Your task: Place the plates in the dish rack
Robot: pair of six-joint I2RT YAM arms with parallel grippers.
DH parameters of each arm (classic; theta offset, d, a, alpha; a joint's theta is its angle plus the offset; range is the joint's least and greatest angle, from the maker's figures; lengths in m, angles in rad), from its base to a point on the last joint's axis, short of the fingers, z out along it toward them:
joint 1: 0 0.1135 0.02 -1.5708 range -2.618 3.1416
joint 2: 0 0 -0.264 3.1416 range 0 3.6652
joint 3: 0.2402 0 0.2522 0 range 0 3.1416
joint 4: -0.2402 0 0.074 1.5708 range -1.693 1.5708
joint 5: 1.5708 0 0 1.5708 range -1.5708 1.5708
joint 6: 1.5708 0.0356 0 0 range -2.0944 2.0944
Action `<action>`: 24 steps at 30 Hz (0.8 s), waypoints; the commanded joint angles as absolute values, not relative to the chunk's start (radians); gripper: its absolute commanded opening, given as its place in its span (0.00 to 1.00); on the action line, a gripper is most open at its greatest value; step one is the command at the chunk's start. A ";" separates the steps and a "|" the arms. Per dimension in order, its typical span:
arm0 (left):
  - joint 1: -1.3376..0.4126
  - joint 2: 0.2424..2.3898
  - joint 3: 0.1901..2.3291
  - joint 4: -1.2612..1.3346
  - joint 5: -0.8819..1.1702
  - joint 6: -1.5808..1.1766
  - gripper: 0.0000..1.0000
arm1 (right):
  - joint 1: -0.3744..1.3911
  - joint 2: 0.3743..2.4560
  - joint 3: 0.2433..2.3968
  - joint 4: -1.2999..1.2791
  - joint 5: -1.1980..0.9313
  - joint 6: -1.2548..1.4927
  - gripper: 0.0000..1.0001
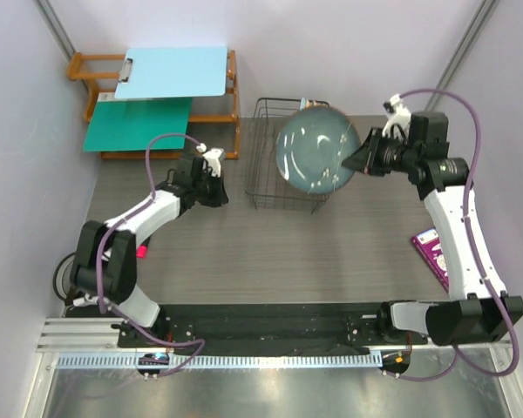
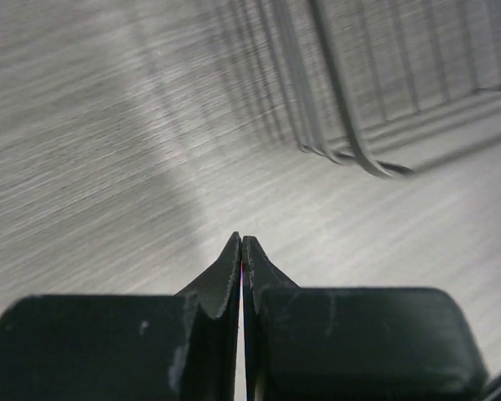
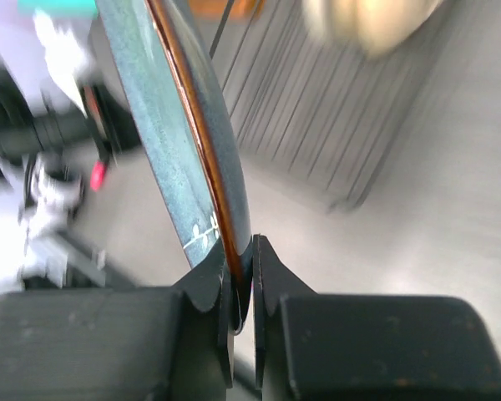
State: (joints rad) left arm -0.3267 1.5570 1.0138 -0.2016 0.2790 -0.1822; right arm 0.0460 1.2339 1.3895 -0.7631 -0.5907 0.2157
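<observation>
The dark teal-grey plate [image 1: 316,150] hangs tilted over the right end of the black wire dish rack [image 1: 268,178]. My right gripper [image 1: 359,162] is shut on its right rim. In the right wrist view the plate [image 3: 179,142] runs edge-on up from my closed gripper [image 3: 244,261], with the rack [image 3: 317,117] beyond it. A blurred cream shape [image 3: 371,21] shows at the top; a pale rim [image 1: 312,102] peeks out behind the plate. My left gripper [image 1: 220,193] is shut and empty just left of the rack. In the left wrist view the gripper [image 2: 241,244] hovers above the table near the rack's corner [image 2: 351,154]. No other plates show.
The orange wooden rack [image 1: 231,96] with blue and green clipboards stands at the back left. A purple packet [image 1: 430,251] lies by the right arm. A small pink object [image 1: 142,252] lies by the left arm.
</observation>
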 commanded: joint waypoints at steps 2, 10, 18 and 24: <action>-0.328 1.699 1.048 -0.049 0.230 -0.264 0.00 | 0.081 1.325 1.604 -0.482 -0.309 0.414 0.01; -0.341 1.798 1.137 -0.018 0.236 -0.304 0.00 | 0.241 1.391 1.652 -0.299 0.087 0.351 0.01; -0.413 1.905 1.265 -0.011 0.230 -0.310 0.00 | 0.327 1.485 1.769 -0.285 0.264 0.314 0.01; -0.474 1.944 1.308 -0.006 0.233 -0.334 0.00 | 0.394 1.548 1.850 -0.250 0.395 0.266 0.01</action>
